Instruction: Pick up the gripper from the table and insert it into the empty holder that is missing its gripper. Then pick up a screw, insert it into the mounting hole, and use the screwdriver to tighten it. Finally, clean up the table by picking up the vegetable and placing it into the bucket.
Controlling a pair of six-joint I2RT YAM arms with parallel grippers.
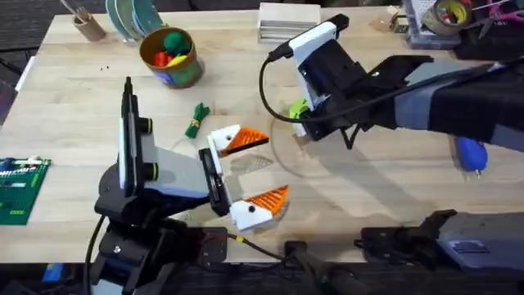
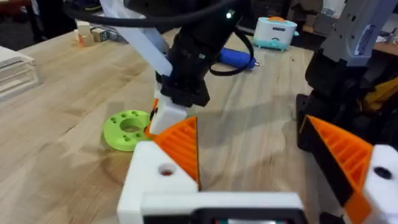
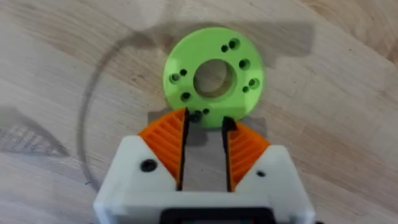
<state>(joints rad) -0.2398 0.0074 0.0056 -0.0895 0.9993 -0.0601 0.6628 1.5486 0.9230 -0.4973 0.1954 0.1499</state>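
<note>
Your right gripper (image 3: 204,127) is down at the flat green disc (image 3: 186,62) near the middle of the table (image 1: 368,188). The disc lies straight ahead of the fingertips (image 3: 177,121), and its near rim is right at them. The orange pads stand a narrow slot apart, and I see nothing gripped between them. Small dark spots sit in the disc's holes and one at the rim by the tips. They may be screws, but you cannot tell from here.

The right arm is clearly the nearer one for anything taken off that disc. Your left gripper (image 1: 270,168) lies near and to the left of the disc, spread wide and holding nothing, with its fingers pointing right, toward the disc. Both white blocks carry an orange pad, so the holder (image 2: 149,177) looks filled. Its mounting hole (image 2: 166,170) faces up and appears empty.

My read is that fetching a screw is the step in hand. The carry would then run near and left, from the disc to that hole.

The screwdriver (image 1: 471,153) lies far off to the right, partly under the right arm. The vegetable (image 1: 196,120) lies on the wood left of the disc. The bucket (image 1: 170,56) stands farther back on the left.
</note>
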